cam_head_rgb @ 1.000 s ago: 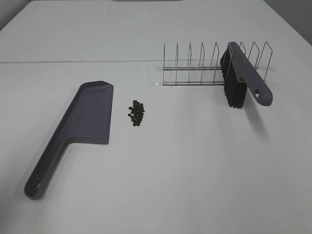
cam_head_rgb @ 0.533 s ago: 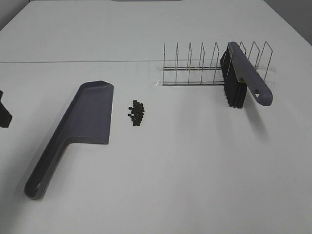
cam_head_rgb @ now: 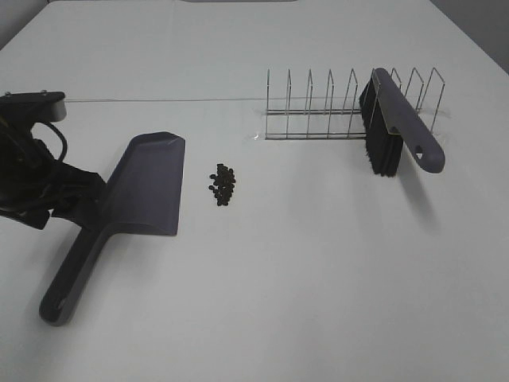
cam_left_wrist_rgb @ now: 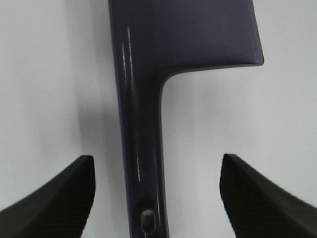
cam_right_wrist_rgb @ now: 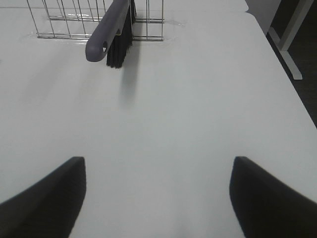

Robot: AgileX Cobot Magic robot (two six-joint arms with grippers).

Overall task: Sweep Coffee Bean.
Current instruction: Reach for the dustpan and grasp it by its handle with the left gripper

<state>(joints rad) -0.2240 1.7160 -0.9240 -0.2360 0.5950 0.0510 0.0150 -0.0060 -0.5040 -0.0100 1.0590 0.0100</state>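
Observation:
The coffee beans (cam_head_rgb: pixel 223 185) lie in a loose dark cluster on the white table, just right of the grey dustpan (cam_head_rgb: pixel 149 185). The dustpan lies flat with its handle towards the front left. My left gripper (cam_head_rgb: pixel 79 205) is open above the dustpan's handle. In the left wrist view its two fingers stand wide on either side of the handle (cam_left_wrist_rgb: pixel 143 148) without touching it. The grey brush (cam_head_rgb: pixel 398 127) with black bristles leans in the wire rack (cam_head_rgb: pixel 318 115). My right gripper (cam_right_wrist_rgb: pixel 158 168) is open and empty above bare table, well short of the brush (cam_right_wrist_rgb: pixel 111 29).
The wire rack (cam_right_wrist_rgb: pixel 64 20) stands at the back right of the table. The table's right edge (cam_right_wrist_rgb: pixel 277 54) drops off to the floor, with a table leg beyond it.
My left arm has come in from the left edge and now hangs over the dustpan's handle. The beans, dustpan and brush have not moved.

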